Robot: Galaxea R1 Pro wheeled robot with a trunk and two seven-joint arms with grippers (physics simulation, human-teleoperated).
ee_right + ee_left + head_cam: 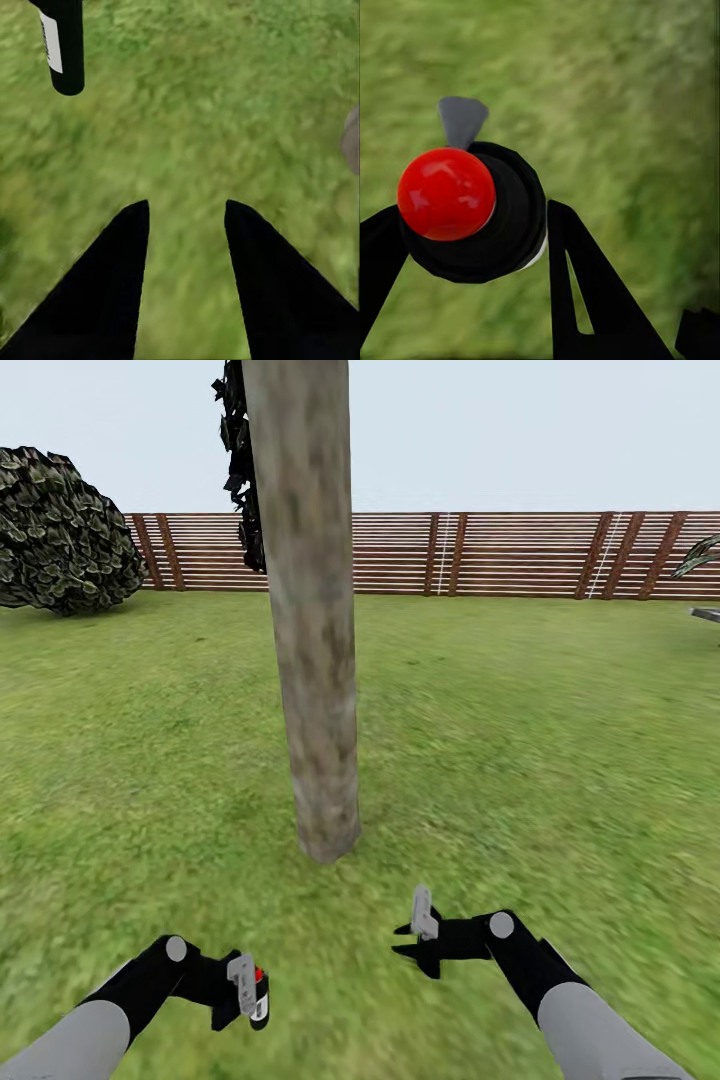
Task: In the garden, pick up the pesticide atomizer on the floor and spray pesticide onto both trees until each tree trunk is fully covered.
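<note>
Grass (520, 740) ran green all the way back to a brown slat fence (520, 555) under a pale sky, and right up the middle of the head view stood the tree trunk (310, 620), thick, mottled grey-tan, planted at about 12 o'clock from the robot. A dark rounded bush (60, 530) sat off at 10 o'clock against the fence, and black leaves (240, 460) hung just behind the trunk's upper left.

Down low, the left gripper (240, 1000) was clamped on the atomizer (258, 995), a black bottle with a red cap and a pale label. In the left wrist view the red cap (446, 193) faced the camera, a grey nozzle tab (462, 120) stuck out beyond it, and a black finger (585, 292) pressed against the bottle's side. The bottle sat at roughly 7 o'clock from the trunk's base, near but not touching.

The right gripper (412, 945) hung at about 5 o'clock from the trunk's base, jaws partly open with nothing between them; its view showed two black fingers (112, 285) over bare grass and the atomizer's lower end (64, 45) in a corner.

Open lawn lay on both sides of the trunk, with the fence well back.
</note>
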